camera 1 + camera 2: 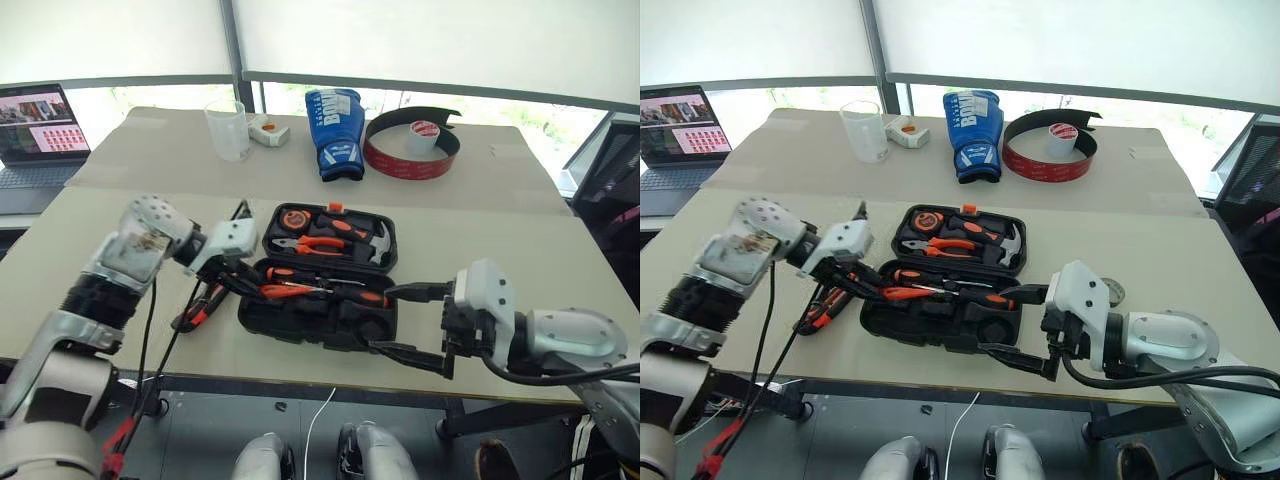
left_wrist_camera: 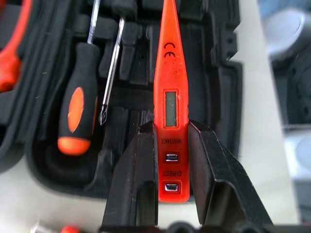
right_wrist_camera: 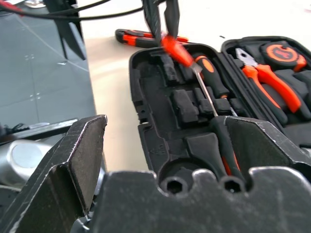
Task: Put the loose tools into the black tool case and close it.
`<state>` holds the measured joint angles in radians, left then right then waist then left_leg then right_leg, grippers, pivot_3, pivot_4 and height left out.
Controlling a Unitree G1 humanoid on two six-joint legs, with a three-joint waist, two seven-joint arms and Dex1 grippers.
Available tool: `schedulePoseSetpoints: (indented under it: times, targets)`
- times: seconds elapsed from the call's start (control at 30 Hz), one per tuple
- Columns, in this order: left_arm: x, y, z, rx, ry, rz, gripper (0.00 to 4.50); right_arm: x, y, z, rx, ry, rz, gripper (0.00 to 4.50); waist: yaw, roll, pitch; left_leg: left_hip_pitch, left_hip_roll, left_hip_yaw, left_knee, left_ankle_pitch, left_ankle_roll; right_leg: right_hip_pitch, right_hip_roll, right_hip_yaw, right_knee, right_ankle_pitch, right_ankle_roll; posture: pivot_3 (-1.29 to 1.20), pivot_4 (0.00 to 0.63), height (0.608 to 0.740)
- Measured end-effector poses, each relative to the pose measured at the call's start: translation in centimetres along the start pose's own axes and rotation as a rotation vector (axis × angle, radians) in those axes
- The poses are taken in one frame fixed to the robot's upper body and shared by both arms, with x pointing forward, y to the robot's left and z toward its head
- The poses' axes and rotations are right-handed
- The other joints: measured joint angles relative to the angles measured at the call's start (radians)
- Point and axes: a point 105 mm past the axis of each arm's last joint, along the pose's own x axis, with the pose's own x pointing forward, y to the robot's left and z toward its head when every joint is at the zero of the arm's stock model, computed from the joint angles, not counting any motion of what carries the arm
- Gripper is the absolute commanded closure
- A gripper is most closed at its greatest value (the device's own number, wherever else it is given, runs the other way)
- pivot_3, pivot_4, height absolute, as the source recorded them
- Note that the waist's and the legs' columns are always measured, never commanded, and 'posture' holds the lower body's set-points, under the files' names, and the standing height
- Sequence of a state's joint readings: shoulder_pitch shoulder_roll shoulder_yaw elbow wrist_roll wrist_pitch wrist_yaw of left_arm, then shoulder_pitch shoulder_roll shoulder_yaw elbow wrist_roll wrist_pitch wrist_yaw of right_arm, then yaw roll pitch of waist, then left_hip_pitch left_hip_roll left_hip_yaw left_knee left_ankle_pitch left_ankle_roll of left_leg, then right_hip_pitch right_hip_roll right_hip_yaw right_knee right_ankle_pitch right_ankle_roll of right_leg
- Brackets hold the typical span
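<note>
My left tool (image 2: 172,179) pinches the slim orange tester (image 2: 171,104) over the open case (image 1: 300,320). My right tool (image 1: 405,320) gapes wide and empty at the case's near right corner.

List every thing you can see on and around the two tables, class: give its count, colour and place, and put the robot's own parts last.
black tool case: one, black, open on the near table
slim tester: one, orange, held over the case
screwdrivers: at least two, orange and black, lying in the case's near half
pliers: one, orange-handled, in the case's far half
hammer: one, orange-handled, beside the pliers
utility knife: one, orange and black, on the table left of the case
boxing glove: one, blue, far table
band: one, red and black, right of the glove
tape roll: one, white and red, inside the band
cup: one, clear, far table
laptop: one, dark, far left
left gripper: shut on the tester
right gripper: open, at the case's right end
</note>
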<state>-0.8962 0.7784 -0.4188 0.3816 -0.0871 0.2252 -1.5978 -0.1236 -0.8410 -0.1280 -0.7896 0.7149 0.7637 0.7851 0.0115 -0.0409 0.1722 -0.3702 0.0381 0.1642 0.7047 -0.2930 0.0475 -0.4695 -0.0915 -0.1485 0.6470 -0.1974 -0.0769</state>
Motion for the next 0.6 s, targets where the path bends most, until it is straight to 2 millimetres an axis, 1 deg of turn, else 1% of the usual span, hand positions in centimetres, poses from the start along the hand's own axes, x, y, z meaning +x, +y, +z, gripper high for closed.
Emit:
schedulePoseSetpoints:
  times: [0.1,0.23,0.37,0.6]
  targets:
    - [0.8,0.4,-0.5,-0.006,0.028,-0.009,4.08,0.0,0.0,0.0,0.006,-0.003,-0.009,0.00,0.001,0.000,0.000,-0.001,0.000,0.000,0.000,0.000,0.000,0.000,0.001,0.000,0.000,0.000,0.000,0.00,0.150,0.727]
    - [1.4,1.5,0.3,0.027,0.045,0.009,4.08,0.0,-0.2,0.0,0.010,-0.004,-0.034,0.00,0.003,0.000,0.000,-0.002,0.000,0.000,0.002,-0.001,0.003,0.000,0.000,0.000,-0.001,0.000,0.000,0.00,0.150,0.727]
    - [2.0,1.9,0.3,0.055,0.069,0.006,4.08,0.0,-0.4,0.0,0.009,-0.005,-0.054,0.00,-0.001,0.000,0.000,-0.003,0.000,0.000,0.005,-0.003,0.005,0.000,0.000,0.000,-0.001,0.000,0.000,0.00,0.150,0.727]
    - [2.3,2.1,0.3,0.086,0.081,-0.018,4.08,0.0,-0.6,0.1,0.011,-0.007,-0.072,0.00,0.001,0.000,0.000,-0.003,0.000,0.000,0.007,-0.004,0.007,0.001,-0.001,0.000,-0.001,0.000,0.000,0.00,0.150,0.727]
